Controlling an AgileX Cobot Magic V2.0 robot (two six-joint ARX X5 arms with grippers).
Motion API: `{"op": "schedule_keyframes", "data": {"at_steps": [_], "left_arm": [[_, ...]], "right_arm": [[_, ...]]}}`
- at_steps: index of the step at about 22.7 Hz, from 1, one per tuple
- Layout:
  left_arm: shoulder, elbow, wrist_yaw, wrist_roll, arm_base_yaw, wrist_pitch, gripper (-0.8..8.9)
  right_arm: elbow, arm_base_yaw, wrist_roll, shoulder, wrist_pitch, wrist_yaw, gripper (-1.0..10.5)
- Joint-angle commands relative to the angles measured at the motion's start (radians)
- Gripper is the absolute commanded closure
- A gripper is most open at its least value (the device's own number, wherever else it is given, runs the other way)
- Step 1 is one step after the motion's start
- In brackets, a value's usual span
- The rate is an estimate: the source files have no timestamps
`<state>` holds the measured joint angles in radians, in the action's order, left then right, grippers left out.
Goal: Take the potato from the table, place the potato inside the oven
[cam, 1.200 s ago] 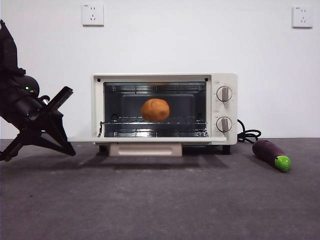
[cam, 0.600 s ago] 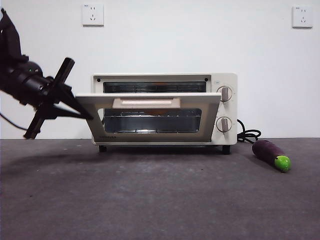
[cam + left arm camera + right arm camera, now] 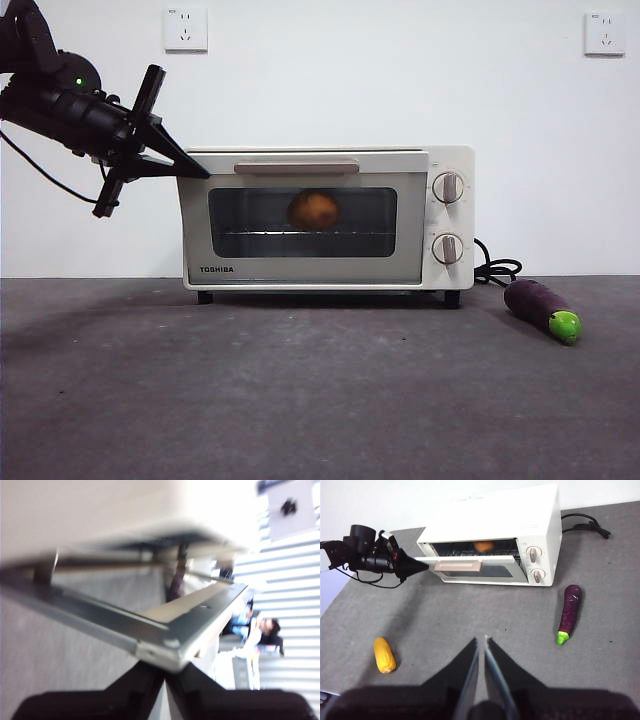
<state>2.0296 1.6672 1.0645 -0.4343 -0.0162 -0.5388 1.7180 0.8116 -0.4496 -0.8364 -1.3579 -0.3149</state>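
Note:
The orange-brown potato [image 3: 313,210] lies on the wire rack inside the cream-white oven [image 3: 450,200], seen through the dark glass door [image 3: 300,268]. The door stands almost upright, with a gap still showing along its top in the right wrist view, where the potato [image 3: 484,546] peeks out. My left gripper [image 3: 200,172] is shut, and its pointed tip presses against the door's upper left corner [image 3: 172,647]. My right gripper [image 3: 481,647] is shut and empty, high above the table [image 3: 300,400] in front of the oven.
A purple eggplant [image 3: 540,308] with a green tip lies right of the oven, near the black cord [image 3: 497,270]. A yellow corn cob [image 3: 384,655] rests on the table's front left. Two wall sockets sit on the white wall behind.
The door has swung up from lying flat open to almost shut. My left gripper rose with it, pushing at the door's left corner. The potato stayed on the rack.

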Motion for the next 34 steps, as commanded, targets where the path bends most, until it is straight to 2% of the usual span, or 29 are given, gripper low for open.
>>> {"op": "schedule_keyframes", "data": {"at_steps": [1, 8, 16, 21, 27, 32, 34], "left_arm": [[0.01, -0.002, -0.026, -0.128, -0.011, 0.078, 8.21], [0.006, -0.002, -0.023, -0.132, -0.014, 0.062, 8.21], [-0.092, -0.002, -0.018, 0.062, -0.04, -0.123, 8.21], [-0.228, -0.002, -0.045, 0.171, -0.06, -0.198, 8.21], [-0.454, -0.002, -0.288, 0.356, -0.105, -0.278, 8.2], [-0.65, -0.002, -0.547, 0.4, -0.178, -0.34, 8.19], [-0.714, -0.002, -0.61, 0.399, -0.212, -0.356, 8.18]], "right_arm": [[-0.006, 0.002, 0.016, 0.002, -0.021, -0.004, 9.2], [-0.006, 0.002, 0.035, 0.002, -0.021, -0.008, 9.2], [-0.006, 0.002, 0.06, 0.002, -0.021, -0.019, 9.1], [-0.006, 0.002, 0.06, 0.002, -0.021, -0.019, 9.1], [-0.006, 0.002, 0.061, 0.002, -0.02, -0.036, 9.1], [-0.006, 0.002, 0.061, 0.002, -0.02, -0.06, 9.1], [-0.006, 0.002, 0.061, 0.002, -0.02, -0.06, 9.1]]}}
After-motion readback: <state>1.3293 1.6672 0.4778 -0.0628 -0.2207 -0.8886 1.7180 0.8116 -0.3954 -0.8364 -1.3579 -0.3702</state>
